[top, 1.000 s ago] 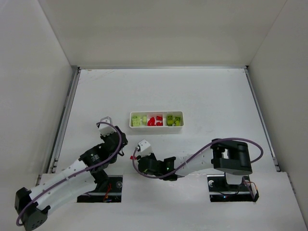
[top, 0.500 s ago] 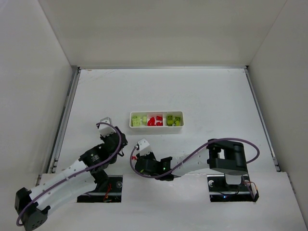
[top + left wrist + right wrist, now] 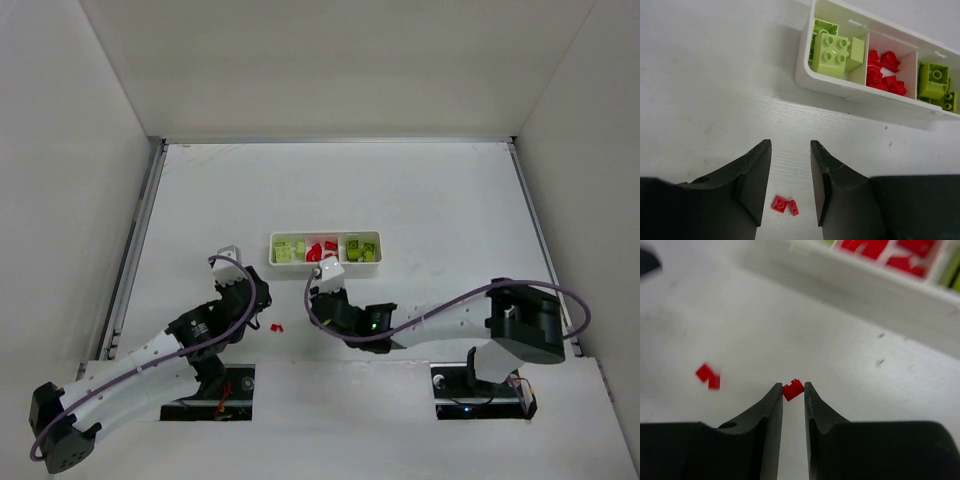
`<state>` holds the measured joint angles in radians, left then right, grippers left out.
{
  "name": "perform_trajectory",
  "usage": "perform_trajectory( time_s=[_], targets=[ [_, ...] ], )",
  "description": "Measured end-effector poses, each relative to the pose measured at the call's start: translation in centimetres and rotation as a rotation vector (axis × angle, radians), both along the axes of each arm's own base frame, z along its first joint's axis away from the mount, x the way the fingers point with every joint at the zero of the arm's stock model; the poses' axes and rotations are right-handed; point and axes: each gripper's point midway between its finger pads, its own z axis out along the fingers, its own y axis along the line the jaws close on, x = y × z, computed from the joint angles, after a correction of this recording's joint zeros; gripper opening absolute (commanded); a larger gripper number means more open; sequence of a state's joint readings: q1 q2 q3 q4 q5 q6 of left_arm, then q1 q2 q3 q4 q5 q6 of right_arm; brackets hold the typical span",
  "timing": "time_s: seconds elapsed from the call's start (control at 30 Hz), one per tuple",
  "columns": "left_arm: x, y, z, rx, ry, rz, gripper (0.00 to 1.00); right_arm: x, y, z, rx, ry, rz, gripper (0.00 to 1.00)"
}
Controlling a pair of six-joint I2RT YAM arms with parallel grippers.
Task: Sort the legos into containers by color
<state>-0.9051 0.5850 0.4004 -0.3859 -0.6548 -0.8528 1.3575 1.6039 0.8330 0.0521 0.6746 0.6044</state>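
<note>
Right hand (image 3: 793,386) pinches a red brick (image 3: 793,390) beside tray (image 3: 826,83) of green and red legos (image 3: 834,53).

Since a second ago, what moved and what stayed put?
The right gripper swung rightward toward the tray and now pinches a red brick. Its move uncovered loose red pieces. The left gripper shifted only slightly and is open. The tray stayed put.
</note>
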Motion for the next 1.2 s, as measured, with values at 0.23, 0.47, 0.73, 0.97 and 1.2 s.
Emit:
perform_trajectory(
  time_s=[0.23, 0.47, 0.73, 0.97, 1.2],
  targets=[
    [-1.5, -2.3, -0.5, 0.011, 0.023, -0.122, 0.35, 7.8, -3.3, 5.5, 0.126, -0.086, -0.156, 0.24],
    [-3.2, -3.6, -2.3, 0.07, 0.083, -0.2, 0.34, 13.1, -4.1, 3.7, 0.095, -0.069, -0.206, 0.24],
    [-4.2, -2.9, -4.5, 0.136, 0.167, -0.184, 0.34, 14.4, -2.2, 3.6, 0.124, -0.043, -0.154, 0.5],
    [-6.0, -3.7, -5.6, 0.192, 0.222, -0.26, 0.26, 14.8, -1.1, 4.8, 0.161, -0.06, -0.13, 0.5],
    [-7.1, -3.9, -5.8, 0.215, 0.254, -0.277, 0.19, 14.6, -1.3, 4.9, 0.167, -0.062, -0.128, 0.5]
  ],
)
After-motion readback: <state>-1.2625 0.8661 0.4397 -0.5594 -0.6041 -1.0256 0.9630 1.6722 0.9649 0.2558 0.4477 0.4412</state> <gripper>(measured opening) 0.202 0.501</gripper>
